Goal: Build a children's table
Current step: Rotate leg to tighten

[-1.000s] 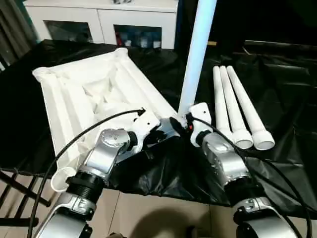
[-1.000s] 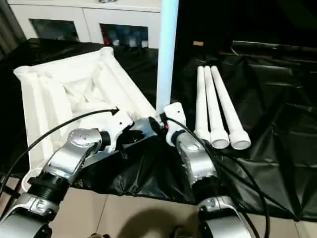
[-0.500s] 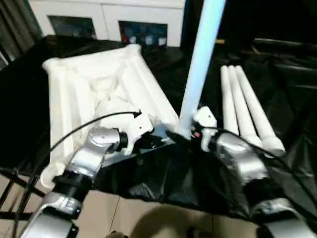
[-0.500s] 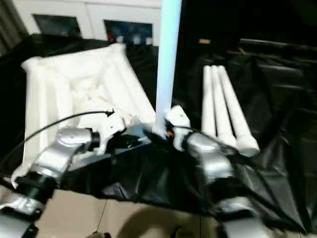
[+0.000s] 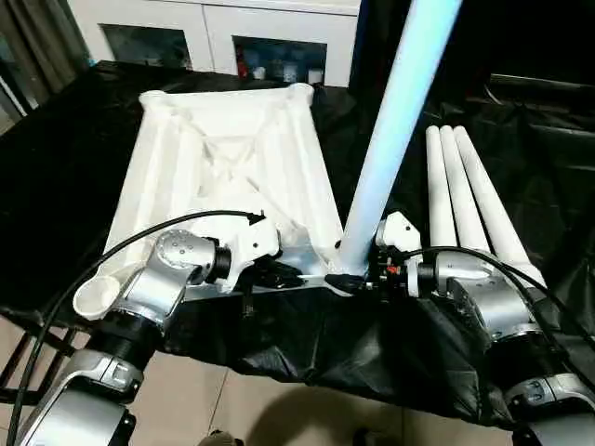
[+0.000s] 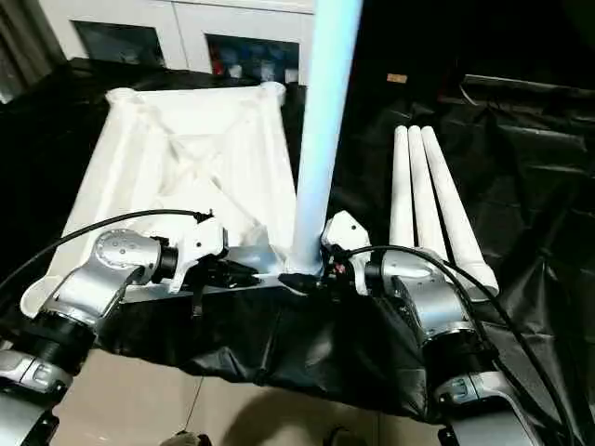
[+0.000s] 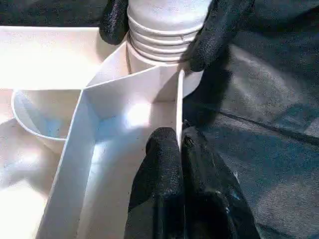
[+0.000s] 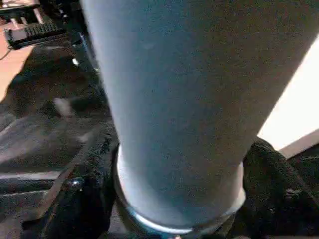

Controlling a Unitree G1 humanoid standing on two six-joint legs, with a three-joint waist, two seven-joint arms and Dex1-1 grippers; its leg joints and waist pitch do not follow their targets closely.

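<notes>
The children's table top [image 5: 228,163] lies upside down, ribbed side up, on the black-draped table. One white leg [image 5: 395,130] stands upright in its near right corner socket. My right gripper [image 5: 358,279] is closing on that leg's ribbed lower end [image 7: 167,25], with one black finger [image 7: 219,30] on each side. My left gripper [image 7: 180,142] is shut on the top's thin near edge wall [image 7: 177,99], just left of that socket. Three more legs [image 5: 465,200] lie side by side to the right.
A white cabinet with glass doors [image 5: 223,28] stands behind the black-draped table [image 5: 56,167]. The drape hangs over the near edge [image 5: 307,344], with pale floor below. A black cable [image 5: 139,242] loops over my left forearm.
The view has shifted and tilted. The table top now lies squarer to me than before. My right forearm has swung out to the right. The left gripper keeps its hold.
</notes>
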